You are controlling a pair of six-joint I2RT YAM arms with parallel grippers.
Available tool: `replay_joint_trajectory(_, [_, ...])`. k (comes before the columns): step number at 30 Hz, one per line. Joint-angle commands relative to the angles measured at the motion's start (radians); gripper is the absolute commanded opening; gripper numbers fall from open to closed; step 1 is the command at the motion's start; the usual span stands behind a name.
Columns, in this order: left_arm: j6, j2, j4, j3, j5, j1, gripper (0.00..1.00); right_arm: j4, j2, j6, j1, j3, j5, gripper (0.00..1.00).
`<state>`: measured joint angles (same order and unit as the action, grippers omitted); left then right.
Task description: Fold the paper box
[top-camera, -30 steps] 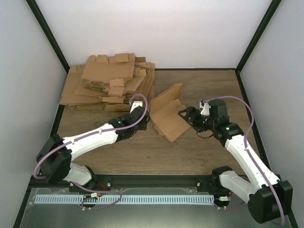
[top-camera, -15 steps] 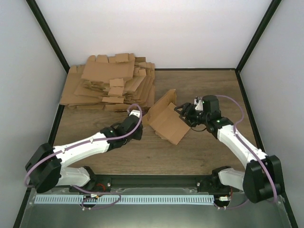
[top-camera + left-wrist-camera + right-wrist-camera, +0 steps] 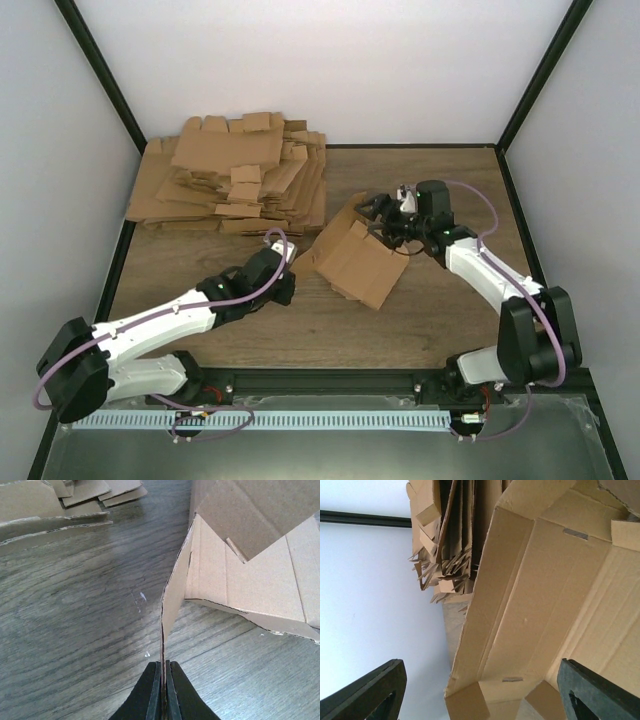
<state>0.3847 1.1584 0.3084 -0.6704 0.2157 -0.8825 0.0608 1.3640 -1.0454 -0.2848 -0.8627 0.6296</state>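
Note:
The paper box (image 3: 355, 262) is a brown, partly folded blank lying mid-table, with its flaps raised. My left gripper (image 3: 293, 268) is at its left side, shut on a thin upright flap edge (image 3: 172, 595); in the left wrist view the black fingers (image 3: 163, 666) pinch that edge well above the wood. My right gripper (image 3: 376, 218) hovers at the box's far right corner. Its jaws are open wide, and both fingers (image 3: 370, 695) are apart from the cardboard. The box's creased inner panels (image 3: 535, 595) fill the right wrist view.
A big pile of flat cardboard blanks (image 3: 235, 180) lies at the back left, close behind the box, and shows again as the pile (image 3: 445, 545) in the right wrist view. Black frame posts and white walls bound the wooden table (image 3: 440, 320).
My left gripper has drawn back toward the near left, pulling the box's flap with it. The right gripper stayed open and moved toward the far side of the box.

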Motion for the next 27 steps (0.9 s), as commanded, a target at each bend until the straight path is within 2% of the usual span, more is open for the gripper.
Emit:
replay_joint_trajectory(1, [-0.030, -0.014, -0.004, 0.013, -0.049, -0.004, 0.04, -0.029, 0.077, -0.006, -0.025, -0.085, 0.027, 0.86])
replay_joint_trajectory(6, [-0.037, -0.020, -0.008, 0.024, -0.068, -0.005, 0.04, -0.027, 0.162, 0.002, -0.052, -0.141, 0.034, 0.85])
replay_joint_trajectory(14, [-0.046, -0.004, -0.009, 0.026, -0.068, -0.005, 0.04, -0.041, 0.274, 0.028, -0.053, -0.211, 0.039, 0.70])
replay_joint_trajectory(21, [-0.053, 0.006, -0.010, 0.029, -0.071, -0.006, 0.04, -0.045, 0.339, 0.050, -0.053, -0.241, 0.052, 0.69])
replay_joint_trajectory(24, [-0.053, 0.006, -0.010, 0.035, -0.065, -0.005, 0.04, -0.050, 0.358, 0.073, -0.053, -0.250, 0.078, 0.62])
replay_joint_trajectory(27, [-0.048, 0.005, -0.009, 0.037, -0.060, -0.005, 0.04, -0.049, 0.361, 0.099, -0.054, -0.247, 0.095, 0.51])
